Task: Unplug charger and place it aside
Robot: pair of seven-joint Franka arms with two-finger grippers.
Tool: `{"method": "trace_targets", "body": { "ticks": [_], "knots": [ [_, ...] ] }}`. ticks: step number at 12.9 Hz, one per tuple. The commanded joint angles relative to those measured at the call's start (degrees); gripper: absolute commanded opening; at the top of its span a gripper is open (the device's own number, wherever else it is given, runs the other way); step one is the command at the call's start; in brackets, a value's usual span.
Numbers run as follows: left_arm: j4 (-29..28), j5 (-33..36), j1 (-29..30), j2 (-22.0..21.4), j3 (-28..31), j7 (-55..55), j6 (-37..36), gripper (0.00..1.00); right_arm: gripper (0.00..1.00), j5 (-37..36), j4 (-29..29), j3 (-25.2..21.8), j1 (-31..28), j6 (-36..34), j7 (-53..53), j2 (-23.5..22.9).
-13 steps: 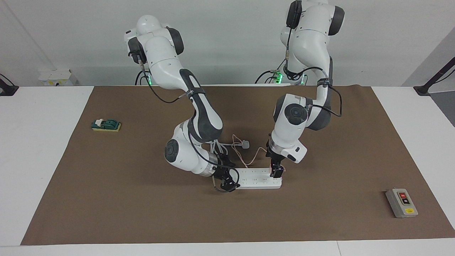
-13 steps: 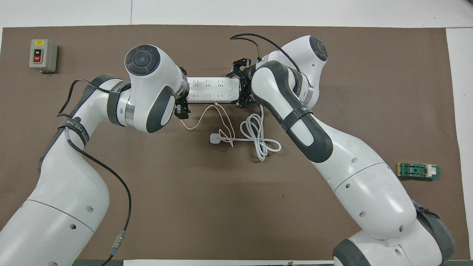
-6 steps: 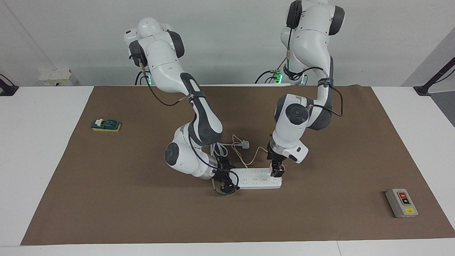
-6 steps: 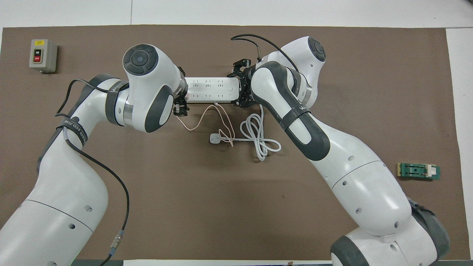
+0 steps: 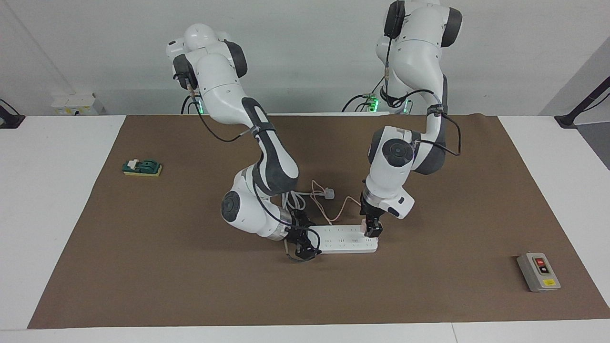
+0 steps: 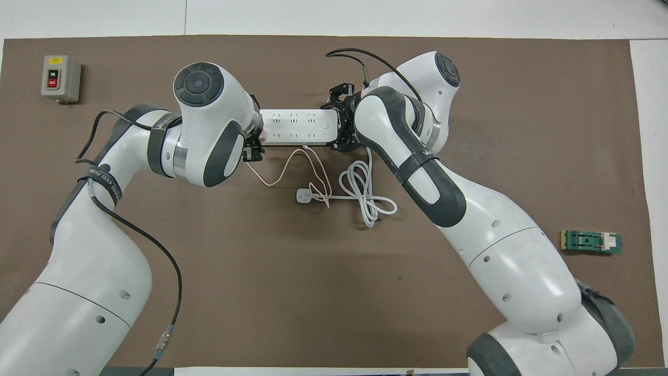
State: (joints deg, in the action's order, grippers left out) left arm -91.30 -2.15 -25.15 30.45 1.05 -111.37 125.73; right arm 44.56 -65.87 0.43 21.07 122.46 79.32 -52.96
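— Pink charger (image 5: pixel 364 227), where is it?
— Plugged in at the left arm's end of the white power strip (image 5: pixel 344 239) on my table (image 5: pixel 143 267). My left pincer (image 5: pixel 372 229) is closing around it.
— Your right pincer (image 5: pixel 301 242)?
— Spread around the strip's other end.

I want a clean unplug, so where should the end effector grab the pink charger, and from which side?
The charger's cube body, on two opposite side faces, from straight above: it stands up out of the power strip at the left arm's end, so it pulls upward. Skip the thin cable.
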Motion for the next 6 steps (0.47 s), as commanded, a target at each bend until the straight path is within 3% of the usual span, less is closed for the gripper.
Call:
{"method": "trace_targets", "body": {
  "ticks": [1,4,6],
  "knots": [
    [-2.2,2.1,-0.2,-2.0,0.3,-0.5,-0.1,0.00,0.35,-0.2,1.5,0.2,0.4,1.8,-0.7,-1.4],
    [-0.7,2.3,0.0,-1.9,0.3,-0.2,-2.5,0.00,0.35,-0.2,1.6,0.2,0.4,1.6,-0.7,-1.4],
    [3.1,4.3,0.2,-1.6,0.1,1.8,-8.5,0.00,0.35,-0.2,1.6,0.2,0.4,1.6,-0.7,-1.4]
  ]
}}
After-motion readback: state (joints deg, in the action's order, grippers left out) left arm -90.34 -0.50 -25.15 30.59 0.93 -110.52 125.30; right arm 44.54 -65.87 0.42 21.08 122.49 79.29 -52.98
